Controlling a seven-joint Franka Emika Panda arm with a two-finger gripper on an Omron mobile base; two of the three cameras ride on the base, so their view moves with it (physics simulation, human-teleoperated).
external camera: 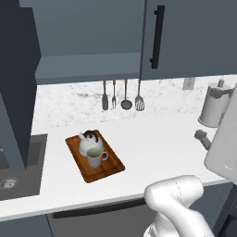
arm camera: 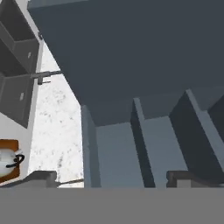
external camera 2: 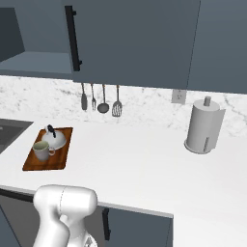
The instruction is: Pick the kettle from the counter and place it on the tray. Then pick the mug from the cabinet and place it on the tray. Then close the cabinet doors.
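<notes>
Resting together on the tray [external camera: 114, 167], kettle [external camera: 89, 141] and mug [external camera: 94, 159] were done; claw [arm camera: 112, 177] gaped empty under the cabinet [arm camera: 144, 65]; left door above awaited closing.

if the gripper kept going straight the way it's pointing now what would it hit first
Most likely the dark slate-blue cabinet: in the hand view its panels lie straight ahead of the open gripper. Depth is unclear, so how soon is uncertain.
</notes>
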